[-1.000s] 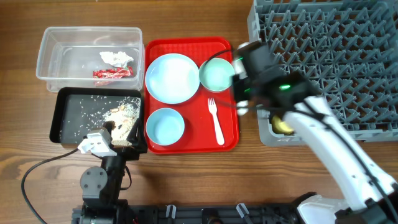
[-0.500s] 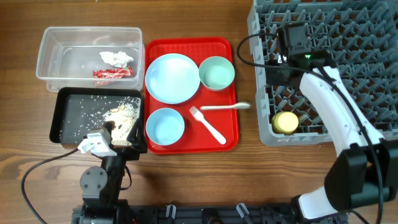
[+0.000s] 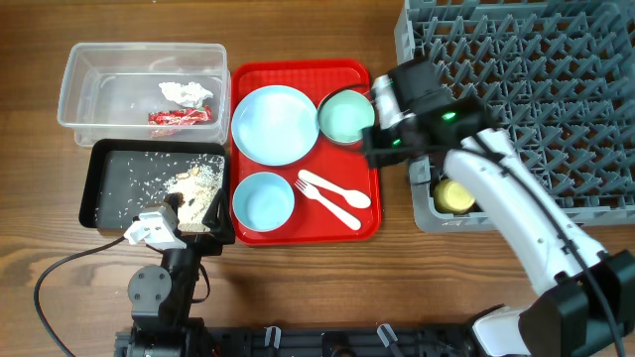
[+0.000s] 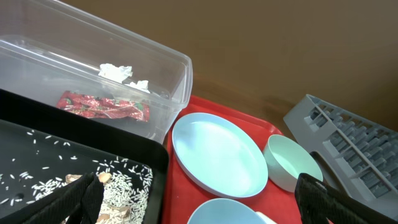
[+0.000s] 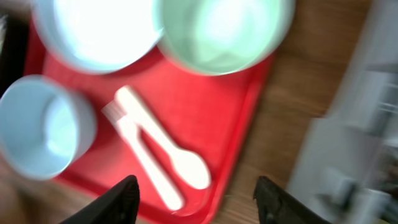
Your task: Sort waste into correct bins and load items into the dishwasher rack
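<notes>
While the right hand (image 5: 198,188) hovers spread, white spoon (image 5: 160,135) and fork (image 5: 149,172) lie together.

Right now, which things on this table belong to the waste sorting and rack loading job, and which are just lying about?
Job: wrapper, tissue, rice scraps, clear bin, black bin, plate, blue bowl, green bowl, cup, spoon, fork, rack, red tray.
Lying about: table.
</notes>
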